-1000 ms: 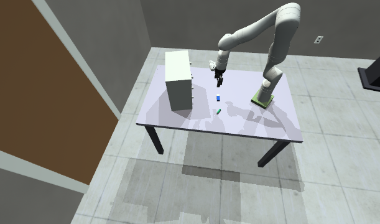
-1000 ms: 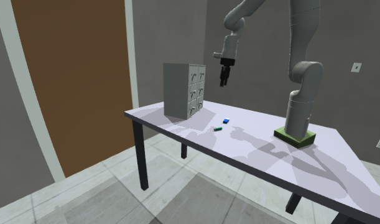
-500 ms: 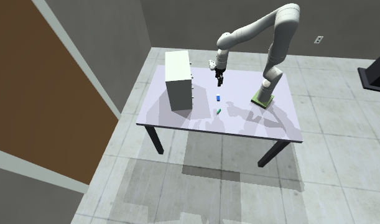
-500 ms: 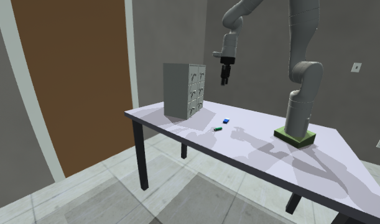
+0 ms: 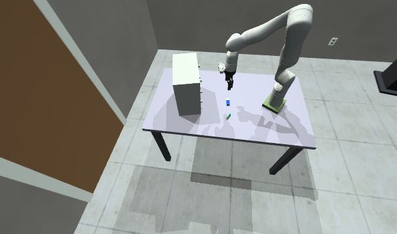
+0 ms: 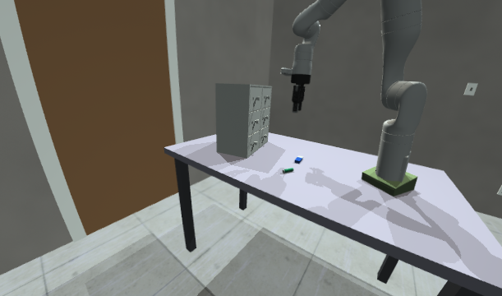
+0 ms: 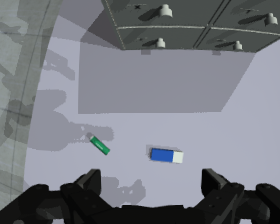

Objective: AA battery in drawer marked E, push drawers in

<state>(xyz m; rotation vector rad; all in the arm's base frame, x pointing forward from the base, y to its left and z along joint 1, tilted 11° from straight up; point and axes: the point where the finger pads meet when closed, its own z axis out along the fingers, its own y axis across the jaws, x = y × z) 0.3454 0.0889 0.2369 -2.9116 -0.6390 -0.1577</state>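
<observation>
The AA battery, a small green cylinder (image 5: 229, 116) (image 6: 288, 170) (image 7: 100, 145), lies on its side on the table (image 5: 250, 130) (image 6: 337, 201) (image 7: 191, 127). The grey chest (image 5: 188, 99) (image 6: 232, 119) (image 7: 156, 37) stands upright on the table. Its front has two columns of three drawers with knobs, and the drawers look pushed in. The letters on them are too small to read. My gripper (image 5: 230, 88) (image 6: 297, 110) (image 7: 151, 180) is open and empty, pointing down, high above the table in front of the chest. In the wrist view the battery shows ahead of the left finger.
A blue and white block (image 5: 228, 102) (image 6: 298, 159) (image 7: 163, 155) lies on the table beside the battery. The arm's green base plate (image 5: 266, 105) (image 6: 375, 181) stands on the other side of the block from the chest. The table's front edge is near the battery's side.
</observation>
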